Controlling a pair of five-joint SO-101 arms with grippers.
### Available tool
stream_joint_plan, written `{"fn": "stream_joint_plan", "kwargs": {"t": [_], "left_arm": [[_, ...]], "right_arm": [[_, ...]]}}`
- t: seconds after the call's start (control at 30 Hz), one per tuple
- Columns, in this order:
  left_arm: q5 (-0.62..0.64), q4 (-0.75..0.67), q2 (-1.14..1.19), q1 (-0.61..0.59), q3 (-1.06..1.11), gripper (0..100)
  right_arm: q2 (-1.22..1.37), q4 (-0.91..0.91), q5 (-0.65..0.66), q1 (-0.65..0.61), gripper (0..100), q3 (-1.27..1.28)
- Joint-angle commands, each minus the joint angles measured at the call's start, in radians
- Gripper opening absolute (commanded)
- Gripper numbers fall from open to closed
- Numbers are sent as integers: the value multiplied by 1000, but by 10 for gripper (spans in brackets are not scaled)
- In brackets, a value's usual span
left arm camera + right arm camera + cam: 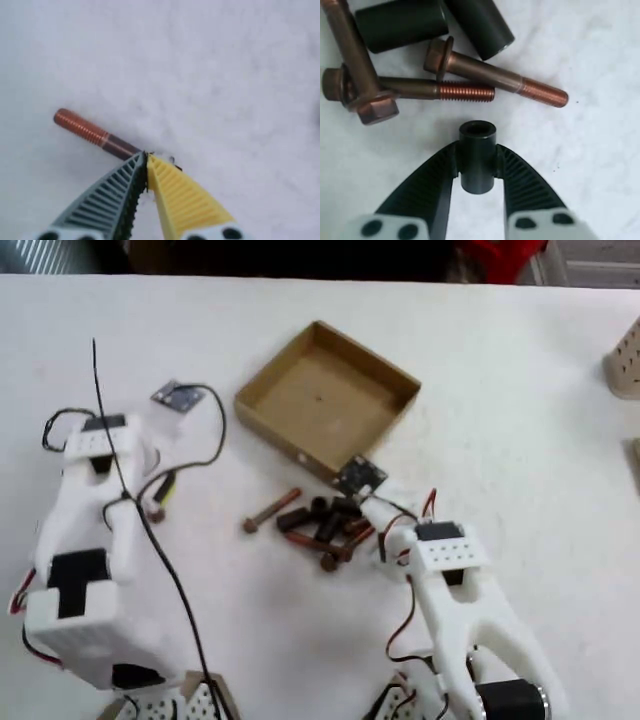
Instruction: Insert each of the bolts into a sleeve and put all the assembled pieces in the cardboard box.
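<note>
The cardboard box (325, 395) stands open behind the middle of the table. In front of it lies a heap of copper bolts (335, 545) and black sleeves (325, 515), with one bolt (272, 510) apart on its left. My right gripper (477, 150) is shut on an upright black sleeve (477, 134) at the heap's edge (350, 518). Three bolts (470, 91) and two more sleeves (402, 22) lie just beyond it. My left gripper (146, 157), at the table's left (158, 502), is shut on a bolt (87, 130) by its head end, the threaded tip sticking out.
A black cable (150, 530) runs across the left arm and loops toward a small grey board (178, 395). A beige object (625, 360) stands at the right edge. Open white tabletop lies to the right of the box.
</note>
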Motion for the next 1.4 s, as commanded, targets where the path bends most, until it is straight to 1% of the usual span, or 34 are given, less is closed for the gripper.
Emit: {"fn": "stream_joint_plan", "kwargs": {"t": [0.0,0.07,0.17,0.27,0.3,0.4,0.6,0.73,0.83,0.9,1.1,1.2,1.37], "left_arm": [[-71,74,10,-8,-95,20],[-97,118,-2,-12,-133,20],[-98,166,-64,-42,-190,20],[-109,178,-97,-45,-181,20],[-130,181,-91,-41,-169,20],[-196,222,-31,-33,-161,20],[-245,227,122,-58,-230,20],[-305,227,186,-59,-233,20],[-315,219,216,-58,-236,20],[-315,219,226,-50,-233,20],[-316,218,249,31,-210,20],[-307,180,245,56,-210,20],[-292,176,191,114,-207,20]], "right_arm": [[-19,-12,11,-13,18,-25],[-19,-12,12,-13,18,-25],[-19,-12,14,-13,18,-25],[-19,-13,14,-13,18,-25],[-19,-13,14,-13,18,-25],[-19,-13,14,-13,18,-25],[-19,-12,14,-15,18,-25],[-19,-12,14,-15,18,-25],[-19,-12,14,-15,18,-25],[-19,-12,14,-15,18,-25],[-19,-12,14,-15,18,-25],[-19,-12,14,-15,18,-25],[-19,-12,14,-15,18,-25]]}}
